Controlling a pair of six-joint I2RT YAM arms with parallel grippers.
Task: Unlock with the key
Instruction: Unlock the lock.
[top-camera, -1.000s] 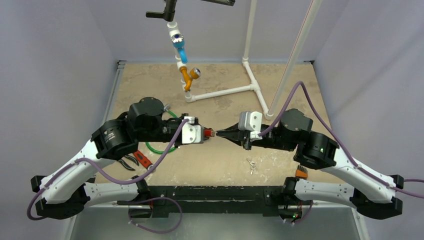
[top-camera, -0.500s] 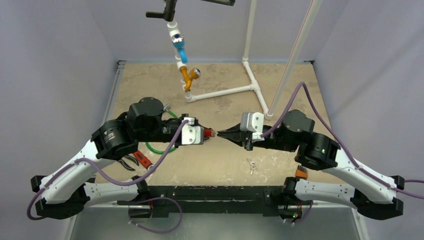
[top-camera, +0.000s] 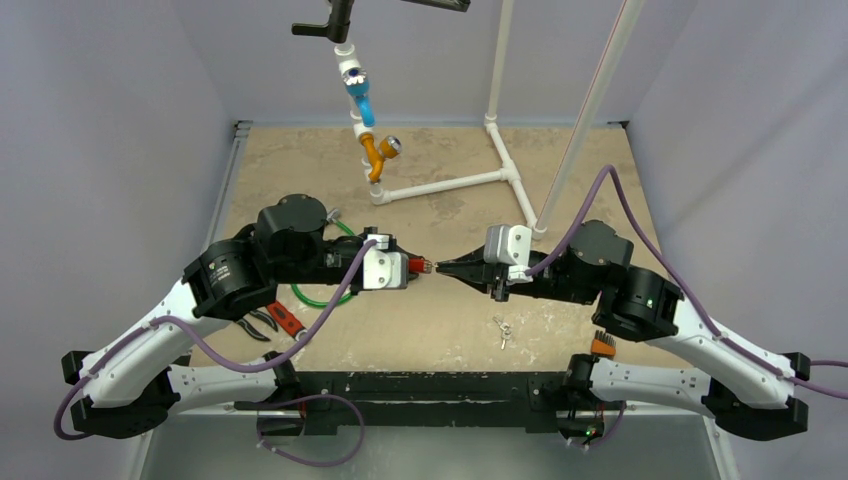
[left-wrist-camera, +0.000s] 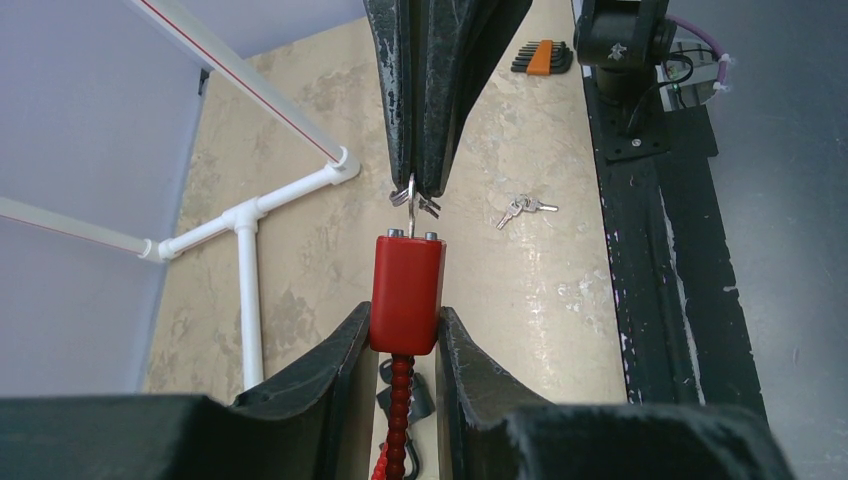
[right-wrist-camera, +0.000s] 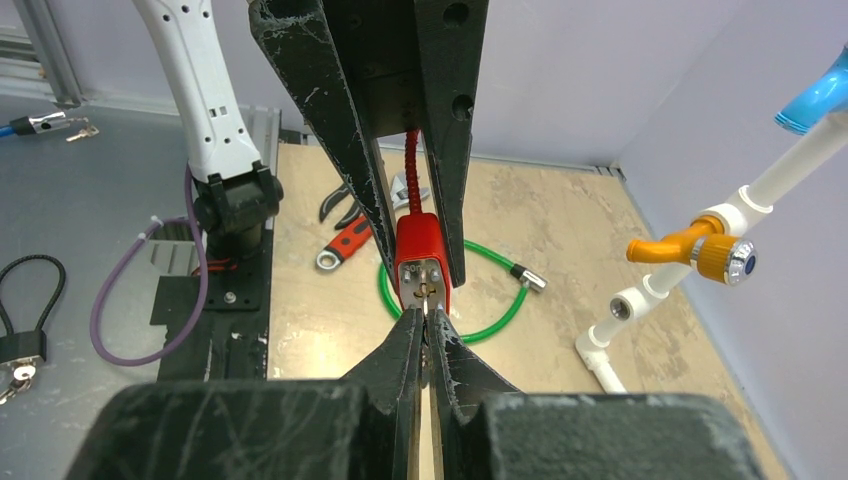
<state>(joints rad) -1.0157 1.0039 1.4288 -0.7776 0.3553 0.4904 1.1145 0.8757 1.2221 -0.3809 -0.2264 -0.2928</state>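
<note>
Pinching the key (left-wrist-camera: 404, 196), the right gripper (right-wrist-camera: 428, 314) needs it square to the red padlock (left-wrist-camera: 406, 285) clamped just ahead by the left gripper (left-wrist-camera: 403, 328).

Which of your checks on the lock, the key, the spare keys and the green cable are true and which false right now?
1. The left gripper clamps the red lock. True.
2. The right gripper is open and empty. False: it is shut on the key, at the lock's end.
3. Spare keys lie on the table. True.
4. The right gripper holds the green cable. False: the cable lies on the table by the left arm.
</note>
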